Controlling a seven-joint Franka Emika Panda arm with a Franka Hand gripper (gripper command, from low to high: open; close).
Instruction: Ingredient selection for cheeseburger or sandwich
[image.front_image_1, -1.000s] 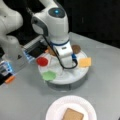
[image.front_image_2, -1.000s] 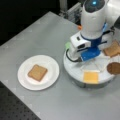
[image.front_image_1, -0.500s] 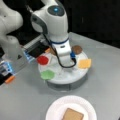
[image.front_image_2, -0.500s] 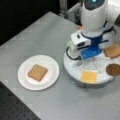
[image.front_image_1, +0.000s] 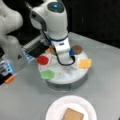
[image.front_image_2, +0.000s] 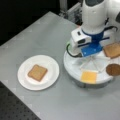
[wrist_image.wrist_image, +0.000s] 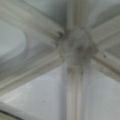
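While one toast square (image.front_image_2: 37, 72) lies on the paper plate (image.front_image_2: 52, 65), the gripper (image.front_image_1: 63, 51) hangs low over the divided tray (image.front_image_2: 72, 71); whether its jaws are parted cannot be told. Cheese square (image.front_image_2: 89, 76), patty (image.front_image_2: 113, 69), tomato disc (image.front_image_1: 42, 60) and lettuce piece (image.front_image_1: 47, 74) sit in tray compartments.

A white paper plate (image.front_image_2: 51, 65) sits on the grey table (image.front_image_2: 37, 32), near a front view's left side. In a front view the plate (image.front_image_1: 85, 105) is at the bottom edge. A round white tray (image.front_image_1: 75, 77) with walls that split it into parts stands on the table in both front views (image.front_image_2: 72, 71). The wrist view shows the middle of the tray (wrist_image.wrist_image: 75, 47), where the walls meet. A small orange thing (image.front_image_1: 10, 79) lies at a front view's left
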